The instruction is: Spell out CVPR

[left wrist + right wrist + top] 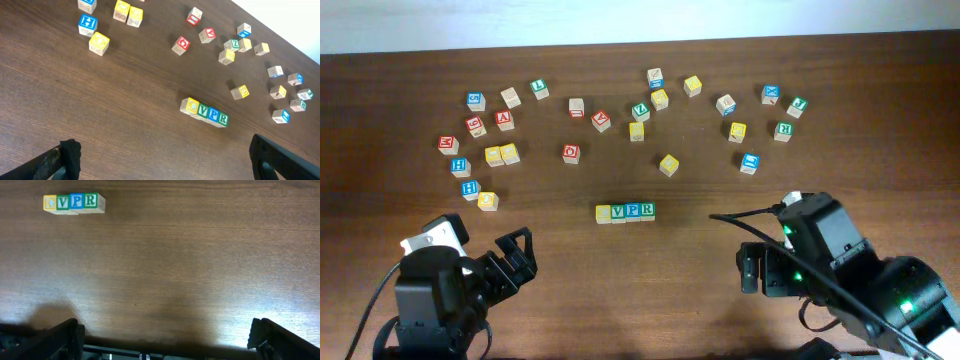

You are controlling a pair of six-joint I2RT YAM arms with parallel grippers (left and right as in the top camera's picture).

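CVPR (625, 211) reads clean across the middle of the desk (650, 295), folks, and we like what we see! Four cubes in one tight line: the yellow C (604, 213), then the green V (619, 211), the blue P (633, 211) and the green R (647, 210), each touching its neighbour, letters facing up. From the right wrist view the word runs left to right with no gap showing, though the V and P sit a hair nearer that camera than the other two.

Why there? We judge the row sits in the open band of desk so it reads apart from the spares (668, 165), which lie scattered along the far side. The nearest of them, a yellow one, is near the row but not touching it.

Now the arms. The left fingers (65, 159) are spread wide with nothing between them, only bare wood. The right fingers (67, 336) are likewise released and empty. Both hover high by the near edge, well apart from the word, one on each side. We'd call that a sensible place to be, since a stray brush could knock the line crooked.

Our call: the spelling looks done, and the only thing left might be squaring up that slight stagger.
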